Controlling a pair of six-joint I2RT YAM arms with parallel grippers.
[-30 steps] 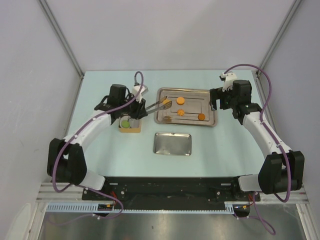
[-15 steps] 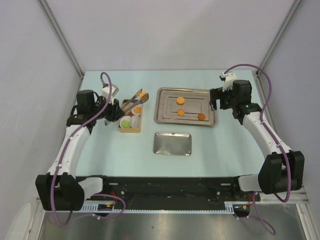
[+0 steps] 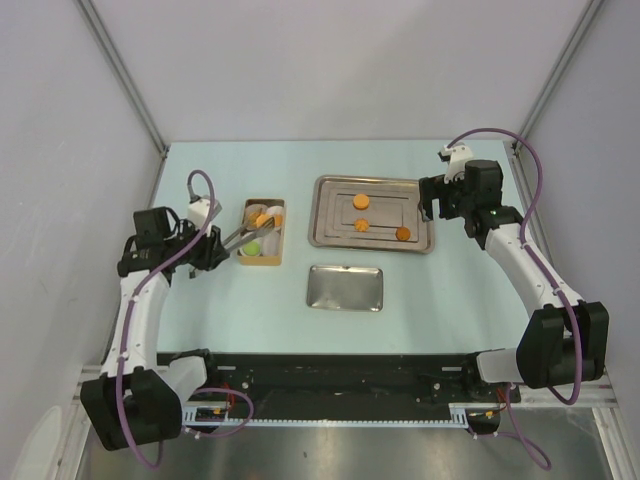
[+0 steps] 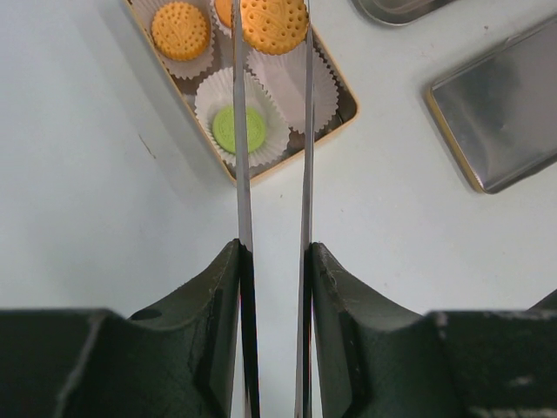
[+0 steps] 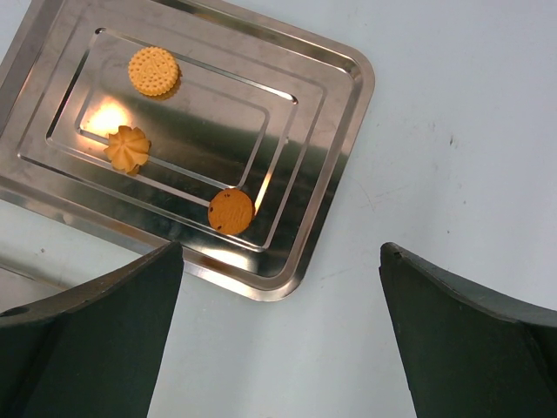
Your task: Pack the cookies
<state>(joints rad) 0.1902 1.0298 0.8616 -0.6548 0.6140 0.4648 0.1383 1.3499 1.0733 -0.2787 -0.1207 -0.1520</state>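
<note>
My left gripper (image 3: 207, 252) (image 4: 274, 252) is shut on steel tongs (image 4: 241, 174) that pinch an orange cookie (image 4: 274, 24) at their tips. The cookie hangs over the small tan box (image 3: 246, 257) of white paper cups. One cup holds a green cookie (image 4: 239, 128) and another an orange cookie (image 4: 180, 30). Three orange cookies (image 3: 360, 201) (image 3: 361, 225) (image 3: 403, 234) lie on the large steel tray (image 3: 420, 190); they also show in the right wrist view (image 5: 154, 70) (image 5: 128, 148) (image 5: 231, 211). My right gripper (image 3: 432, 203) (image 5: 283, 261) is open and empty above the tray's right edge.
A smaller steel tray (image 3: 344, 288) (image 4: 505, 113) lies on the table in front of the large one, to the right of the box. Grey walls close in the table on the left, right and back.
My left arm has swung left and back toward the near side, carrying the tongs and cookie from the large tray to over the box. The right arm has not moved.
</note>
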